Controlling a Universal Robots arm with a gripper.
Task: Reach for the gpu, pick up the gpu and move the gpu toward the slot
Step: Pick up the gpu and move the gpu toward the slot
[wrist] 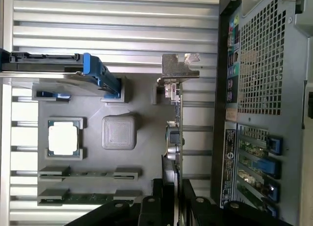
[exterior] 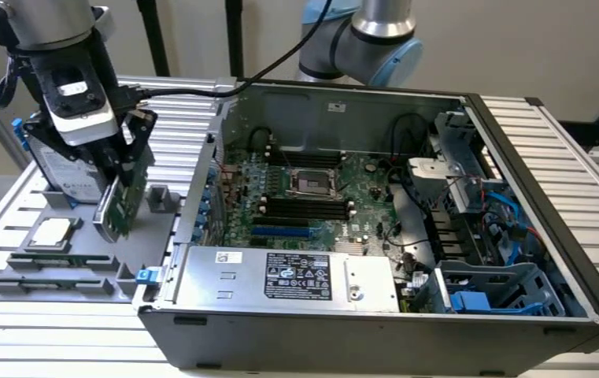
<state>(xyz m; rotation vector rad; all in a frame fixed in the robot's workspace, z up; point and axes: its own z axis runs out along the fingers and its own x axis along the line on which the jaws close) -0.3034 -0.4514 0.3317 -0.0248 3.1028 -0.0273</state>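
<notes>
The gripper (exterior: pixel 123 169) has clamped shut on the gpu (exterior: pixel 120 206) above the tray (exterior: pixel 84 250) (grasp made); the slot (exterior: pixel 278 232) lies well apart

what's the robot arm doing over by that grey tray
The arm's gripper is shut on the gpu, a green card held on edge over the grey tray at the exterior view's left, beside the open computer case. Whether the card is clear of the tray is hard to tell. The hard drive and processor chip sit in the tray; the card is not yet over the motherboard.
</notes>
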